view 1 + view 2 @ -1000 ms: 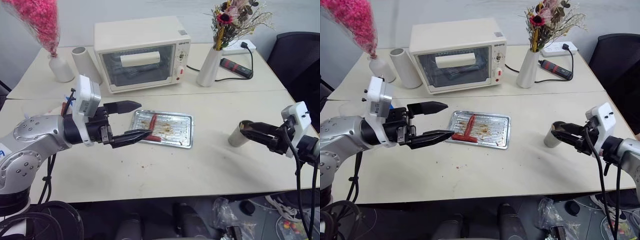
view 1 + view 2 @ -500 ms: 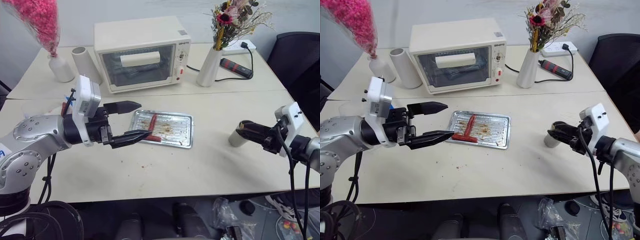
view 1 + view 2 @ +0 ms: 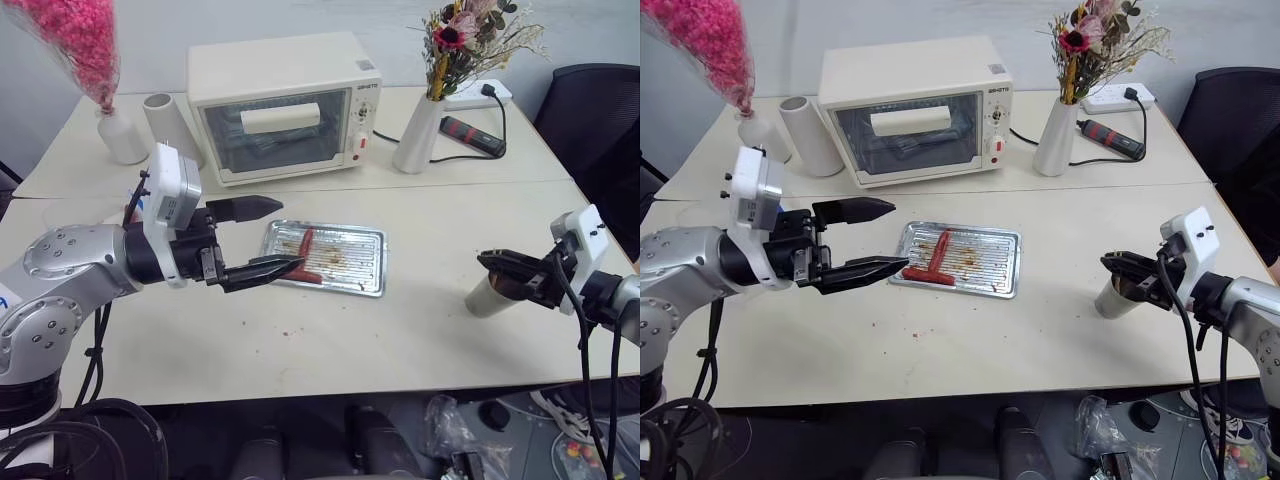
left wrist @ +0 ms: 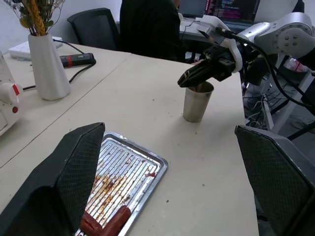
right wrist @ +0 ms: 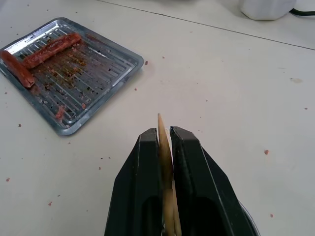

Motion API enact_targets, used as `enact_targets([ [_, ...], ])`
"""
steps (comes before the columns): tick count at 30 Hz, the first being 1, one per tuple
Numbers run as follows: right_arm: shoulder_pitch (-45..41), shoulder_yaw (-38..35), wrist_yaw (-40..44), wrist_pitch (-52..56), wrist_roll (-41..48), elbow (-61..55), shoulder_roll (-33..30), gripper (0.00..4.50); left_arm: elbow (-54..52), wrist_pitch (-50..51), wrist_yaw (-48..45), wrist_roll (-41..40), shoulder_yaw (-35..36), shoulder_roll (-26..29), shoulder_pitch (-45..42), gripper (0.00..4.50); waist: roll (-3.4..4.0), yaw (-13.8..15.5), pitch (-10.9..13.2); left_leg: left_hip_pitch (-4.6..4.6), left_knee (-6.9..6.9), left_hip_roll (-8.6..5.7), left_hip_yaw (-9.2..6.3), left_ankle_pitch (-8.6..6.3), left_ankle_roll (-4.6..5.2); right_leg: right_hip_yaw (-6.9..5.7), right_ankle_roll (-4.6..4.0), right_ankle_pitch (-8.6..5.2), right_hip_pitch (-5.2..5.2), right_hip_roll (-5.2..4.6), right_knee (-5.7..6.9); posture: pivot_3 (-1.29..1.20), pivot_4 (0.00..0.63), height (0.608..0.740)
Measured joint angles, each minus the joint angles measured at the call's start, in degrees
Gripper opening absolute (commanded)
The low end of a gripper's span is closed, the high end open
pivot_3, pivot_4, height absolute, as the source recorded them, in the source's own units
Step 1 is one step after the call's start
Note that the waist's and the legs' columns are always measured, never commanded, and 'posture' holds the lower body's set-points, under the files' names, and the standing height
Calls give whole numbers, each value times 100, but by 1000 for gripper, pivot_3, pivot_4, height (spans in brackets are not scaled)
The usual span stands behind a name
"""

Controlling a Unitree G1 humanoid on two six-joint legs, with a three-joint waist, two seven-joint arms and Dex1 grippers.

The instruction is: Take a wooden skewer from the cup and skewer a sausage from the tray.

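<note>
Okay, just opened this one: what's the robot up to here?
The right gripper has its jaws shut on a skewer, right above the cup on the table's right side. The left gripper hovers with jaws open beside the tray, where two sausages lie untouched. Nothing is skewered yet.

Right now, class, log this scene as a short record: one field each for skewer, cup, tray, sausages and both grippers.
skewer: pinched in right gripper, tip poking out
cup: upright on table, under right gripper
tray: flat mid-table
sausages: two at one end of the tray
left gripper: open, empty, beside tray
</note>
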Motion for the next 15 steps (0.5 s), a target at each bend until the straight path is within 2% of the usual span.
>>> enact_targets([
  [10, 57, -202, -5, 120, 68, -3, -47, 420, 8, 0, -64, 63, -20, -51, -7, 4500, 0, 4, 0, -1, 0, 0, 0, 0, 0, 0, 0, 0, 0, 0, 0, 0, 150, 740],
  [13, 57, -368, -2, 284, 217, -31, -125, 1044, 26, 0, -98, 75, -38, -85, -28, 4500, 0, 2, 0, -1, 0, 0, 0, 0, 0, 0, 0, 0, 0, 0, 0, 0, 150, 740],
  [15, 55, -435, -31, 307, 227, -56, -131, 1649, 66, -1, -137, 95, -107, -131, -111, 4500, 0, 6, 0, -1, 1, 0, 0, 0, 0, -1, 0, 0, 0, 0, 0, 0, 150, 740],
])
